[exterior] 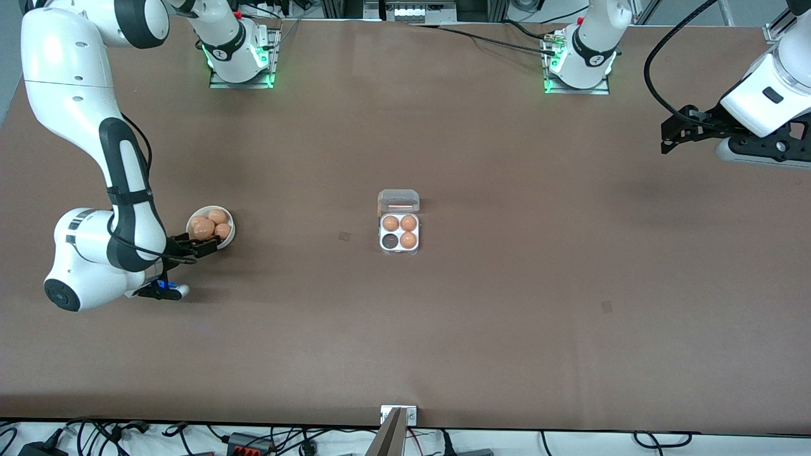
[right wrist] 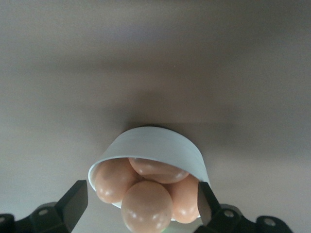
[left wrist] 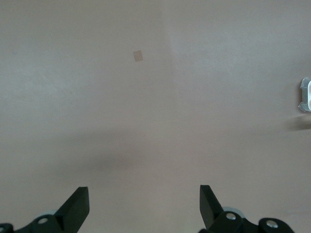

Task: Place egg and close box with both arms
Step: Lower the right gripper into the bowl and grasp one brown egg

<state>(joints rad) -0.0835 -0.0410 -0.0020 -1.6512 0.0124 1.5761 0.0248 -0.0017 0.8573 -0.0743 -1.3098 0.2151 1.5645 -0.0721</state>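
Right now the right gripper (exterior: 201, 246) hangs over the white bowl (exterior: 228, 239) at the right arm's end of the table, its two black fingers (right wrist: 73, 201) spread wide on either side of the pile and gripping nothing. Four orange-brown eggs (right wrist: 147, 206) sit heaped in that bowl, and the topmost one lies between the open fingertips in the right wrist view. Which of them touches a finger I cannot tell.

Out in the middle of the brown table (exterior: 507, 304) stands the box (exterior: 399, 240), its clear lid (exterior: 398, 201) thrown back toward the robots' bases. Three of its four cells hold eggs (exterior: 408, 223); the empty cell (exterior: 389, 241) is one of the two nearer the front camera, toward the right arm's end.

Meanwhile the left gripper (exterior: 670, 136) waits in the air over bare table at the left arm's end, well apart from the box, its fingers (left wrist: 75, 208) also parted and empty.
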